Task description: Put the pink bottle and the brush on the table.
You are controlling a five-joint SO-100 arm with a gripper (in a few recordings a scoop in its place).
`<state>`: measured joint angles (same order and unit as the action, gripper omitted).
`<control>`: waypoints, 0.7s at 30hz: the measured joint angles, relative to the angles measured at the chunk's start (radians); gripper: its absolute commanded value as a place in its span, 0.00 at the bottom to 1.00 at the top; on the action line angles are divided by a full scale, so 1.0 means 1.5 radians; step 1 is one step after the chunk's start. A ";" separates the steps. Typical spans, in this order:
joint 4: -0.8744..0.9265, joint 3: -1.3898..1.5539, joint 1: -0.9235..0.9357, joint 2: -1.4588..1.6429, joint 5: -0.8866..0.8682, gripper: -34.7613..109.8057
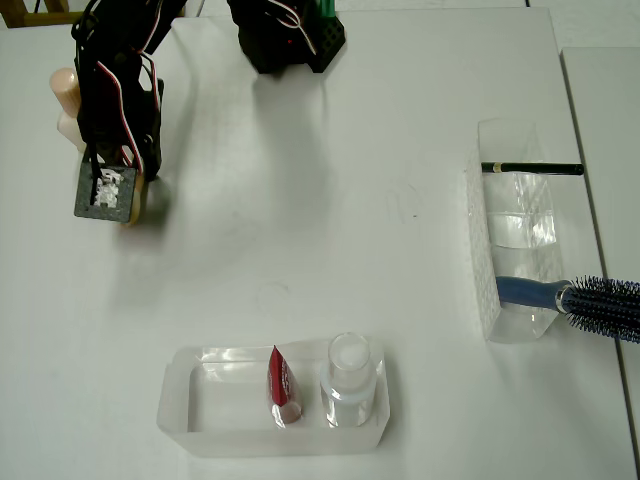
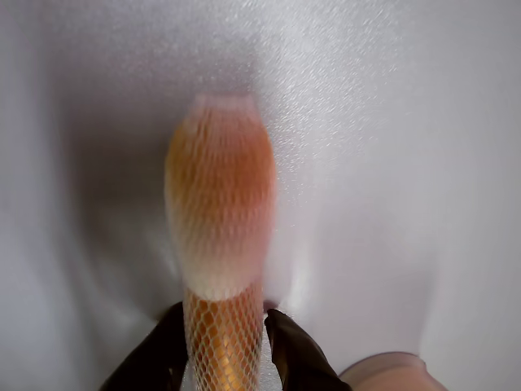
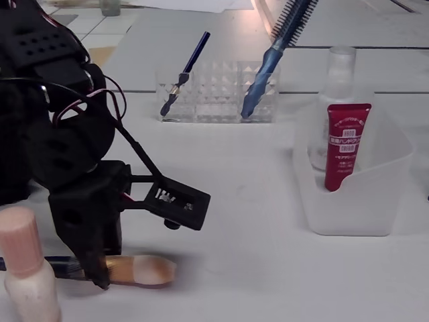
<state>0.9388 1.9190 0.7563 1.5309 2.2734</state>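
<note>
The brush (image 3: 137, 270) is seen lying low on the table (image 1: 330, 210), clamped at its golden ferrule between the black fingers (image 2: 297, 350) of the gripper (image 2: 224, 346); in the wrist view its bristle head is wrapped in a white mesh sleeve and points away from the gripper. The pink bottle (image 3: 27, 268) is stood upright on the table just beside the brush, at the handle end, and is partly hidden by the black arm (image 1: 115, 90) in the overhead view.

Well apart from the brush, a frosted plastic tray (image 1: 200, 425) is placed at the lower edge of the overhead view; a red tube (image 1: 281, 385) and a clear bottle (image 1: 350, 380) with a white cap are held upright in it. Farther from the brush, at the right edge of that view, a clear faceted organiser (image 1: 485, 260) is set, with a thin dark stick (image 1: 530, 168) in one end compartment and a blue hairbrush (image 1: 575, 300) in the other. Nothing is found between the brush and these containers.

The tabletop is plain white and matte, and the arm's soft shadow is cast on it. In the fixed view, a second pale surface is made out behind the organiser.
</note>
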 measured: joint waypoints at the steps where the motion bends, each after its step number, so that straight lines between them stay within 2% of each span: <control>1: 0.000 -0.001 0.000 0.000 0.000 0.39; 21: 0.046 -0.039 -0.001 0.019 0.000 0.51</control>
<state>1.0078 1.8607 0.7547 1.5601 2.2734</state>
